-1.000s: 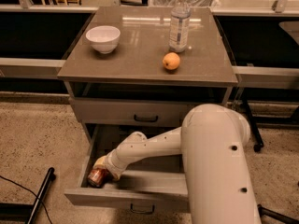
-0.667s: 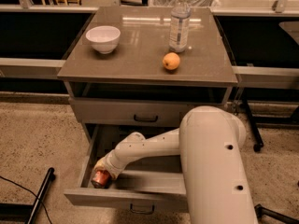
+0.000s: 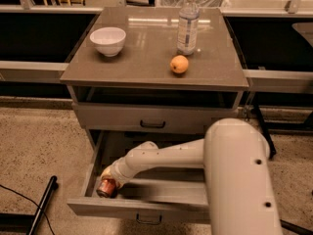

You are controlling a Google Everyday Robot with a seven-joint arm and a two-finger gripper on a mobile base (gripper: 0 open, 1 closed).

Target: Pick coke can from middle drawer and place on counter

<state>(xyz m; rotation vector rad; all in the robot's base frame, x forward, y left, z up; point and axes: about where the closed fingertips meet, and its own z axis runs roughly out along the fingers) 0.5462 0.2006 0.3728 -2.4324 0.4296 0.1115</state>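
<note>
1. Coke can (image 3: 105,188): seemingly tilted, low in the front-left corner of the pulled-out middle drawer (image 3: 146,207), close to the left wall and the front panel.
2. Gripper (image 3: 111,176): down inside that drawer, directly over the can, touching it or very nearly. Contact hidden under the wrist, so cannot tell whether clenched on the can or released.
3. Arm (image 3: 166,155): stretched from the right across the plain grey drawer floor, below the closed upper drawer front (image 3: 152,118).
4. Probably the grasping step, ahead of any lift. Placing not yet begun.
5. Risk of a slip or a roll on lifting, owing to a leaning can and an off-centre hold in a cramped corner.
6. Risk of snagging the can or wrist on the left wall or front panel, or higher up on the overhanging edge of the counter (image 3: 146,62), if raised straight without first drawing outward.
7. Risk at set-down: white bowl (image 3: 108,40), water bottle (image 3: 188,23) and orange (image 3: 179,64) already on the counter. Could nudge the orange into rolling, or tip the bottle, if brought in carelessly. Safer toward the bare front-left part.
</note>
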